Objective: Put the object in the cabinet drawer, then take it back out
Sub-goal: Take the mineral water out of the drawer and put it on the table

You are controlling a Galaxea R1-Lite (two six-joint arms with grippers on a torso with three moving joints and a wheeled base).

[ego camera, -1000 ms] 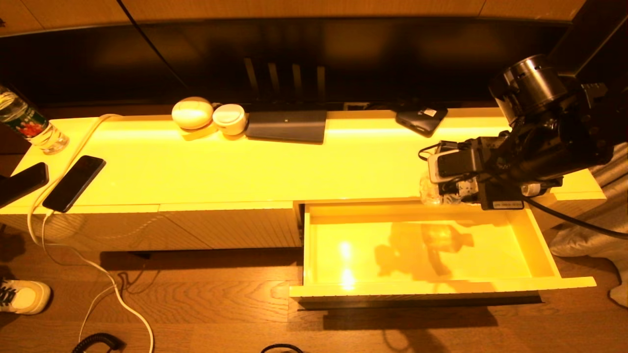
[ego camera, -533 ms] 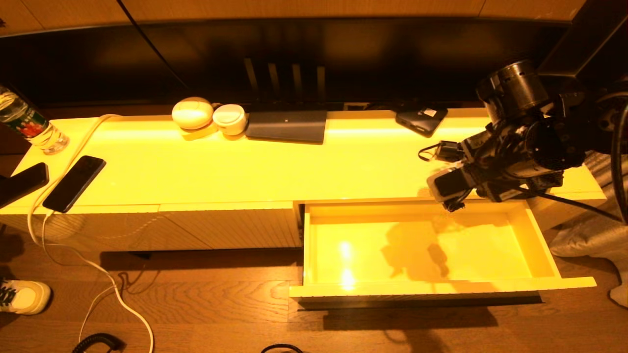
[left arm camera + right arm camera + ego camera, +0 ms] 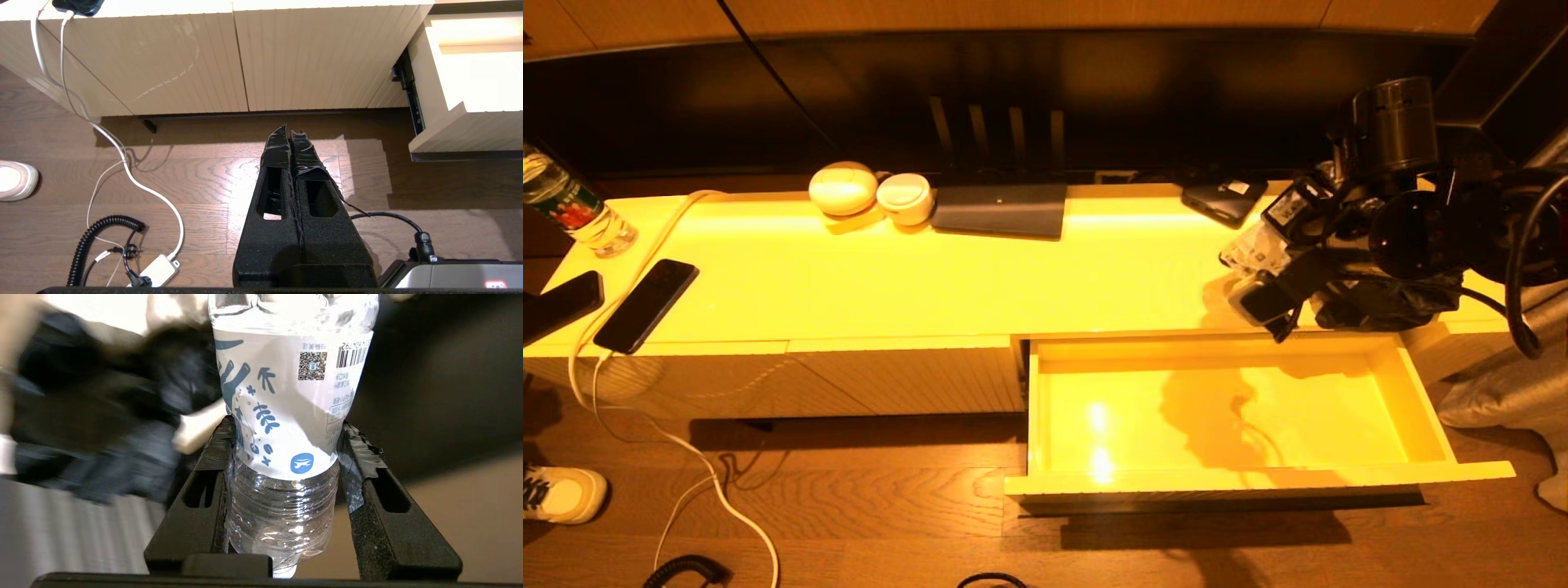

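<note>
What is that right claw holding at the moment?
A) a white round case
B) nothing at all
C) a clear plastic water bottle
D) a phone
C: in the right wrist view the right gripper has its two black fingers pressed on either side of a clear labelled bottle, while the drawer below lies open with nothing in it.

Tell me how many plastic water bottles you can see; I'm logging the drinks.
2. One water bottle is clamped in the right gripper above the cabinet top. Another bottle stands at the top's far left end. Others may be hidden.
</note>
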